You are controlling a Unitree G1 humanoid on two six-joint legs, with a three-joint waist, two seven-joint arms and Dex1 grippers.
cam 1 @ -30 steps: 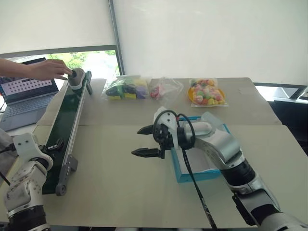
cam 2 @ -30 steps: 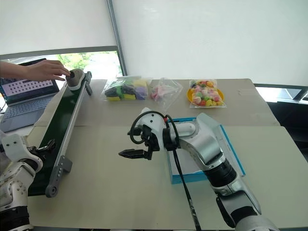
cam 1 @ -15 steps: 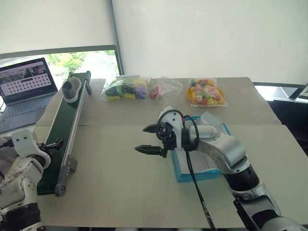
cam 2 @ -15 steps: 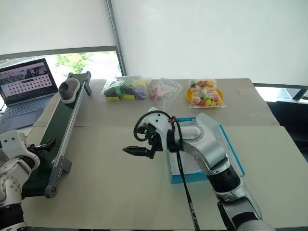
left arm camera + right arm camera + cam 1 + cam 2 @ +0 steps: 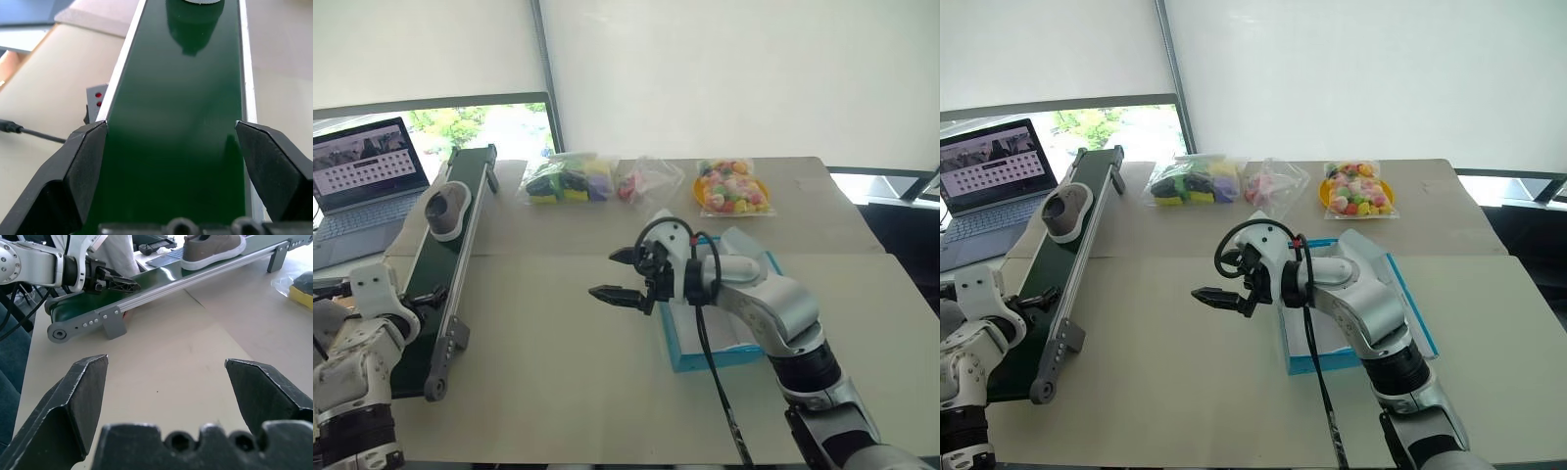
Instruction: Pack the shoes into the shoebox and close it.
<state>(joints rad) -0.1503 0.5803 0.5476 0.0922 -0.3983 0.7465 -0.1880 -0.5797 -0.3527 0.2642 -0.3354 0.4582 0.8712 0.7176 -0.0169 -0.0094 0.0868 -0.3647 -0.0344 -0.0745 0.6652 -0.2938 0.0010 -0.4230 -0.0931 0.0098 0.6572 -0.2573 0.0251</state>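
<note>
One grey shoe [image 5: 444,208] with a white sole lies on the green conveyor belt [image 5: 460,245], about a third of the way down from its far end; the right wrist view has the shoe [image 5: 212,246] side-on. My left gripper [image 5: 423,293] is open at the belt's near end, its fingers [image 5: 83,161] spread to either side of the belt [image 5: 176,107], well short of the shoe. My right gripper [image 5: 613,275] hangs open and empty over the table's middle, pointing left toward the belt. The blue shoebox [image 5: 724,358] lies open under my right forearm, its white inside partly hidden.
A laptop [image 5: 367,181] stands at the far left beyond the belt. Three clear bags of colourful items [image 5: 570,180] [image 5: 646,181] [image 5: 734,188] line the table's far side. Bare tabletop lies between the belt and the box.
A person's hand that rested on the shoe at the belt's far end has gone. The shoe has travelled down the belt toward me. Both grippers stay open and roughly in place.
</note>
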